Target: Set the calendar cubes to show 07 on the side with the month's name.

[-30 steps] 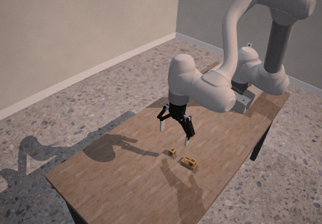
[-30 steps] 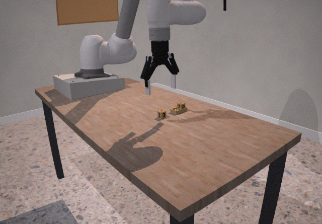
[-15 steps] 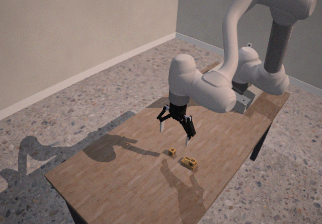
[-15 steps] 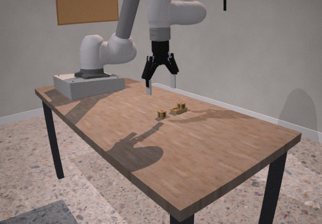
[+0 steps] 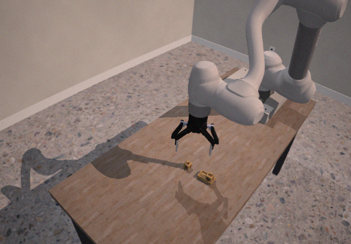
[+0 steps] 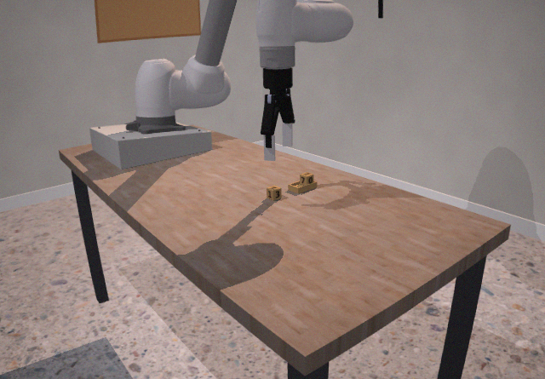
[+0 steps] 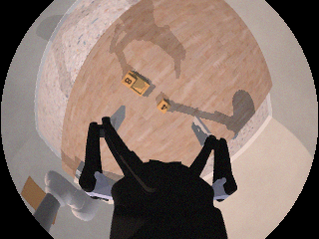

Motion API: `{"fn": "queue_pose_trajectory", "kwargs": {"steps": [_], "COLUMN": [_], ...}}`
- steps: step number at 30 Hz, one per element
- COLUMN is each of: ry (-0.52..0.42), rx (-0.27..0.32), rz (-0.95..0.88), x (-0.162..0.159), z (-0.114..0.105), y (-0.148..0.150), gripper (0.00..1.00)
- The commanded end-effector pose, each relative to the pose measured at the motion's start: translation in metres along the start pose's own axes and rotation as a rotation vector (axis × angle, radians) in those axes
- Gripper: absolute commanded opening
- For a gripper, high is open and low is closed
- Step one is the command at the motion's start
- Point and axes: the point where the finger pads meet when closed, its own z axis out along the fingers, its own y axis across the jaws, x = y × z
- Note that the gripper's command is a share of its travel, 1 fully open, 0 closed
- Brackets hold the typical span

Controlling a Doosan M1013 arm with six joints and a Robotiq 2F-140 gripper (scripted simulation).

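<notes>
Loose cube (image 6: 273,192) sits on the table (image 6: 370,251) just left of the tray (image 6: 297,186), apart from it, likely parked for a regrip; second cube (image 6: 306,178) seated at the tray's right end; gripper (image 6: 278,145) hangs above, fingers wide apart, holding nothing

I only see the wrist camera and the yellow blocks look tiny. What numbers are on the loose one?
Observer: In the exterior view, the loose small wooden cube shows a 1 and a 3 on its two near sides.
Operator: Is the other block in the tray?
Observer: Yes. The second wooden cube sits at one end of the tan wooden tray, showing a 7 and a 0.
Operator: How high is my claw?
Observer: The black gripper hangs open, well above the brown wooden table, touching neither cube.
</notes>
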Motion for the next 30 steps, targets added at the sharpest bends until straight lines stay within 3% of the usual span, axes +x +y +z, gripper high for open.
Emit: {"fn": "queue_pose_trajectory", "kwargs": {"steps": [1,28,30], "ry": [0.005,0.008,0.008], "rx": [0.007,0.003,0.003], "rz": [-0.155,-1.158,-1.158], "x": [0.003,0.024,0.024], "z": [0.000,0.000,0.000], "y": [-0.005,-0.039,-0.039], "gripper": [1.00,1.00,1.00]}}
